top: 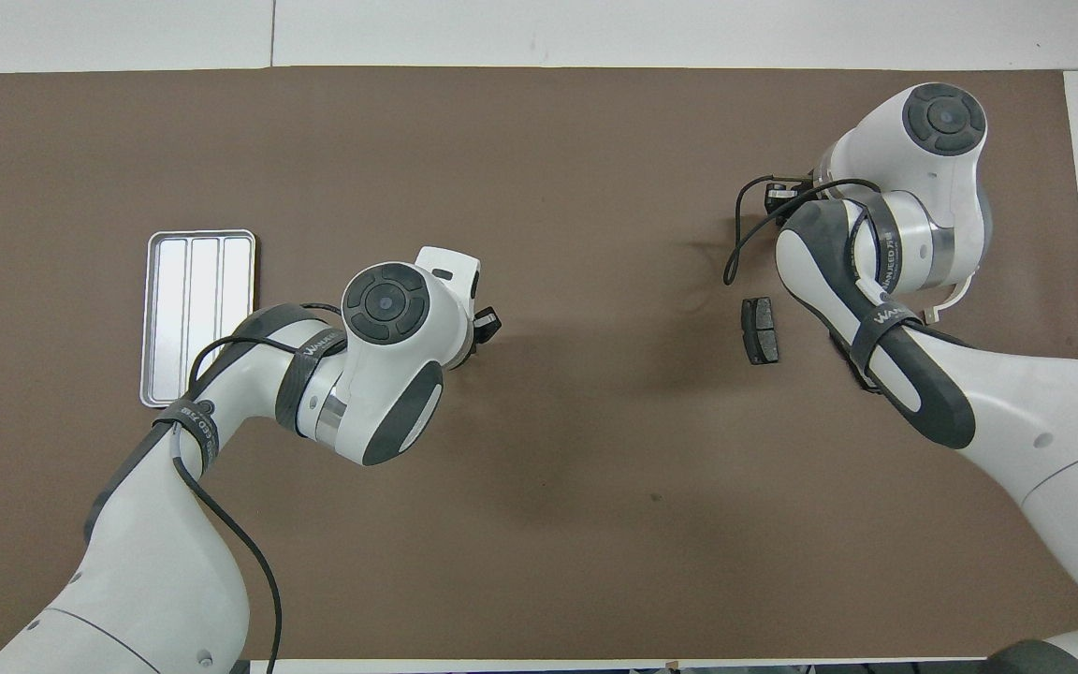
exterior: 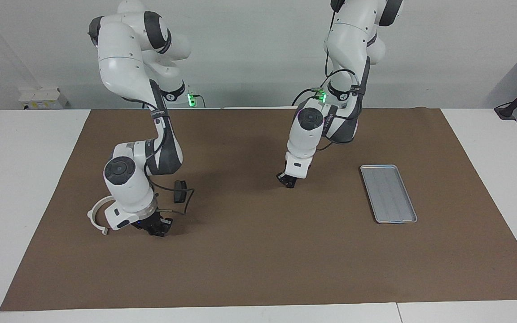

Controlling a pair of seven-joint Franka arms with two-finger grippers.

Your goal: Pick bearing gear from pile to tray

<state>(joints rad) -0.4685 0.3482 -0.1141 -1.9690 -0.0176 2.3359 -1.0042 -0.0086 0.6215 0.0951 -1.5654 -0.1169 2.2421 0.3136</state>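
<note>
The right gripper [exterior: 159,229] is down at the pile [exterior: 106,215] at the right arm's end of the counter; its jaws' state I cannot tell; the left gripper [exterior: 287,180] moves low over mid-counter, jaws closing, beside the empty tray [exterior: 388,194]. The small round gear, hidden here, probably handles as light, stiff and slippery, best pinched across its rim; the overhead view shows a brake-pad plate [top: 761,329] clearly, while the facing view shows the white arc bracket [exterior: 96,214] better.

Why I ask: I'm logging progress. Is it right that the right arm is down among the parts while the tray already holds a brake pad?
Not quite. The tray holds nothing, as the overhead view shows. One brake pad lies on the brown mat beside the right arm. The right end effector is indeed low among the parts.
</note>
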